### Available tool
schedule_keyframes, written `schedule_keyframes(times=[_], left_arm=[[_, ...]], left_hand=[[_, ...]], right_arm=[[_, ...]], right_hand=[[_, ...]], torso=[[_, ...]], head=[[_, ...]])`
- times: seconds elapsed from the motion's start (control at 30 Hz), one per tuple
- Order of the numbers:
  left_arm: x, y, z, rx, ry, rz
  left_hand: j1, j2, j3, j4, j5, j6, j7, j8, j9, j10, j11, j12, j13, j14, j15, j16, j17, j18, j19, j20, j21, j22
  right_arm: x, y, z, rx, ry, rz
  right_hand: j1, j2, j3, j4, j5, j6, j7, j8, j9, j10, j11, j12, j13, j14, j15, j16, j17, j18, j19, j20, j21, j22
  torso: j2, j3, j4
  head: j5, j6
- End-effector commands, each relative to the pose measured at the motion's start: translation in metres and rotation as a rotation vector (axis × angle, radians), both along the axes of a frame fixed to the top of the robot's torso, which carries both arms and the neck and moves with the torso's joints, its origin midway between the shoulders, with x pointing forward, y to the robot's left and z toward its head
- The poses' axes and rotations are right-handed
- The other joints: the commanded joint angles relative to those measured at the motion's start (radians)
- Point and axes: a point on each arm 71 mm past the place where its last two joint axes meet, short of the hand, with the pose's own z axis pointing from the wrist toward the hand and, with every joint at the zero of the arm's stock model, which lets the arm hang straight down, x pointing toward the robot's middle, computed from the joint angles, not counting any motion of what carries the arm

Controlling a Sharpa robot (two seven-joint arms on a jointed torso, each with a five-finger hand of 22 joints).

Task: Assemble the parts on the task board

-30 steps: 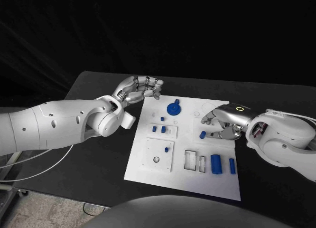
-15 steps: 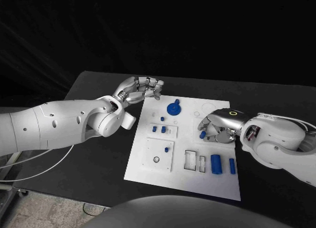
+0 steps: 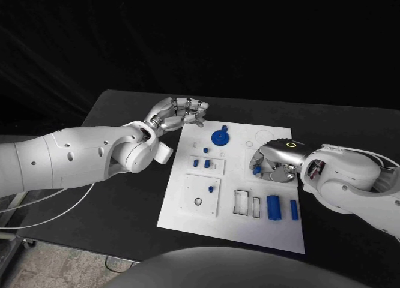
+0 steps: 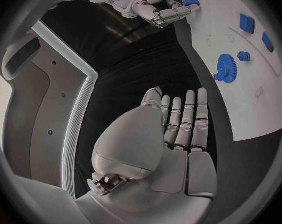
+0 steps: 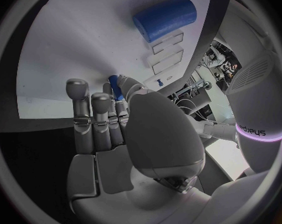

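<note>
Right robot hand (image 3: pixel 276 163) pinching a small blue part (image 5: pixel 115 87) over the board's (image 3: pixel 239 228) right side | left robot hand (image 3: pixel 176 112) holding nothing, fingers curled loosely, at the board's far-left corner | gear (image 3: pixel 220 137), cylinder (image 3: pixel 272 206) sitting on the board | black counter (image 3: pixel 122 198)

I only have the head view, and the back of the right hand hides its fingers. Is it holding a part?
Observer: Yes. In the right wrist view, the right hand pinches a small blue part between thumb and finger.
Operator: Is it lifted off the task board?
Observer: The left wrist view shows it low at the task board; I cannot tell whether it touches.
Operator: Anything in the left hand?
Observer: No. The left hand holds nothing, and its fingers are loosely curled.
</note>
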Motion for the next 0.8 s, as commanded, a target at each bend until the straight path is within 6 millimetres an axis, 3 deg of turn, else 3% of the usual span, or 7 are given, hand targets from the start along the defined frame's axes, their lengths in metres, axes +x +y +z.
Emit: schedule_keyframes(times=[0.03,0.5,0.8], left_arm=[[-0.001,-0.003,-0.001,-0.007,0.003,-0.024],[-0.001,-0.002,-0.004,-0.005,0.013,-0.024],[-0.001,-0.003,-0.005,-0.004,0.017,-0.025]], left_hand=[[0.011,-0.002,0.003,-0.001,0.005,0.0,0.006,0.003,-0.002,-0.001,0.005,0.003,-0.001,0.005,0.004,0.006,-0.001,0.007,0.007,-0.002,-0.006,0.002],[0.013,0.001,0.006,0.0,0.008,0.002,0.007,0.005,-0.003,0.003,0.007,0.004,-0.003,0.005,0.005,0.006,-0.002,0.007,0.007,-0.003,-0.007,0.003],[0.013,0.001,0.006,0.0,0.008,0.002,0.007,0.005,-0.003,0.003,0.007,0.004,-0.003,0.005,0.005,0.006,-0.002,0.007,0.007,-0.003,-0.007,0.003]], right_arm=[[0.0,0.001,0.001,0.018,-0.025,0.01],[-0.002,0.001,0.006,0.055,-0.06,0.002],[-0.004,0.003,0.026,0.072,-0.101,0.02]], right_hand=[[0.011,0.001,0.01,-0.002,-0.01,0.016,-0.001,0.008,0.006,0.022,-0.006,-0.008,-0.005,0.01,-0.006,0.007,0.006,0.004,0.009,-0.003,0.014,0.075],[0.009,0.004,0.02,-0.016,-0.034,0.069,-0.014,0.036,0.037,0.103,-0.026,-0.026,-0.023,0.026,-0.022,0.012,0.008,0.001,0.024,-0.017,0.043,0.079],[0.001,0.008,0.017,-0.018,-0.063,0.107,-0.032,0.059,0.073,0.164,-0.042,-0.054,-0.038,0.022,-0.036,-0.03,-0.039,0.003,0.024,-0.028,0.029,0.074]], torso=[[0.0,-0.0001,-0.0006],[0.0,-0.0003,-0.0012],[-0.001,-0.0012,0.0008]], head=[[0.001,0.0],[0.012,0.0],[0.016,0.0]])
